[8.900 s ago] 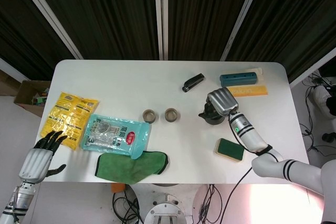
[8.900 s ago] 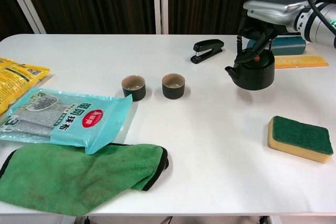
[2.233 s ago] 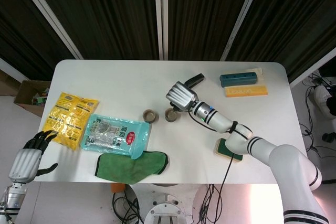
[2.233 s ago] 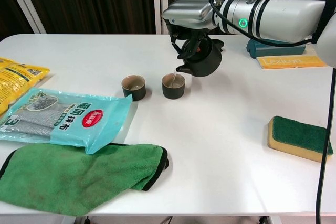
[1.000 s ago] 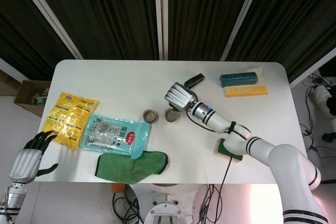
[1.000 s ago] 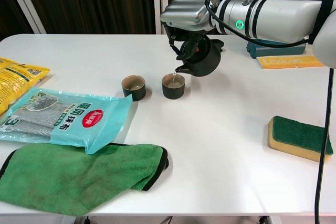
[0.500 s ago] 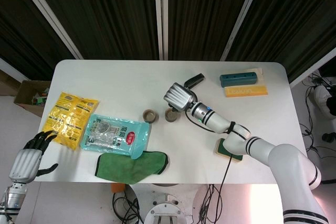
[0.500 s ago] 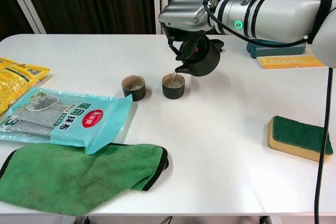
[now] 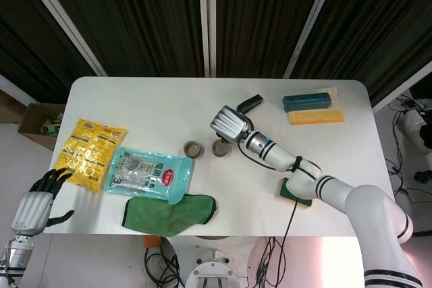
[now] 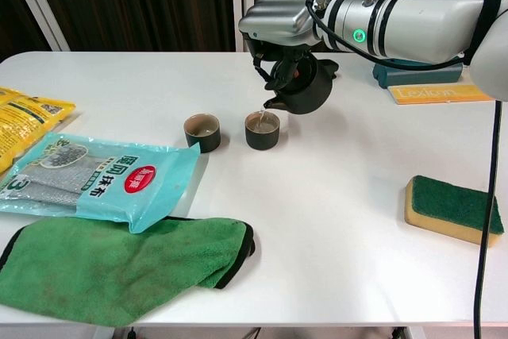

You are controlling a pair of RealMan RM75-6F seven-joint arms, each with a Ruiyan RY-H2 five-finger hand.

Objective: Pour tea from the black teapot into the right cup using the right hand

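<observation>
Right cup (image 10: pixel 262 129) and left cup (image 10: pixel 202 132) stand side by side on the table (image 10: pixel 333 220), each holding pale tea. My right hand (image 10: pixel 279 16) grips the teapot (image 10: pixel 302 89) from above, fingers (image 10: pixel 278 69) curled around its handle; the tilted spout hangs over the right cup's rim. My left hand (image 9: pixel 37 204) hangs spread, holding nothing, off the table's edge.

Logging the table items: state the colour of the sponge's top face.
Dark green, over a yellow base; the sponge shows best in the chest view.
</observation>
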